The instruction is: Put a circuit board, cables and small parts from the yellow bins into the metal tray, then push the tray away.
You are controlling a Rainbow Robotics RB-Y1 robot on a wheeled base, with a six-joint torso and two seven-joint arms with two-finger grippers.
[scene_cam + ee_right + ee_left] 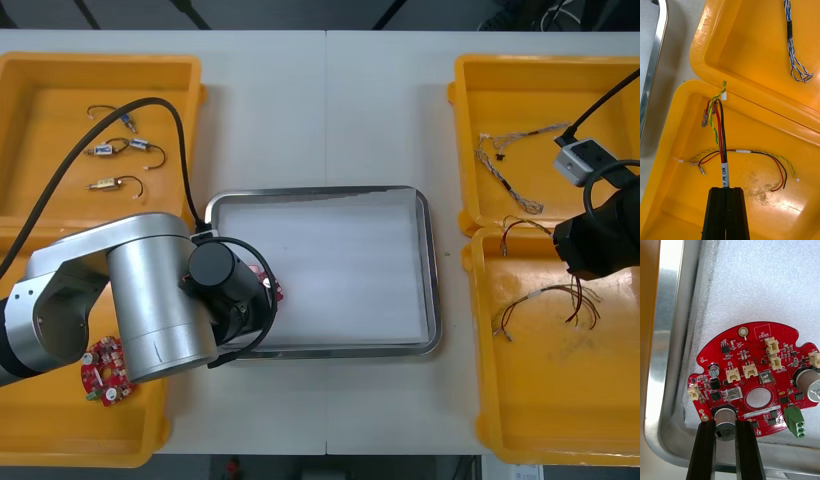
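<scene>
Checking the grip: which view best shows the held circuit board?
Left wrist view: circuit board face-on, left gripper shut on it. Front view: mostly hidden under the arm. Right wrist view faces a yellow bin.

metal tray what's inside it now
A white lining and one red circuit board near a corner, held by the left gripper. In the front view, the left arm covers that tray corner.

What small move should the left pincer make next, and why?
Probably lower a touch and open the left pincer. It is shut on the red circuit board, which is over the white inside of the metal tray, near a corner. The right pincer grips a cable in a yellow bin.
</scene>
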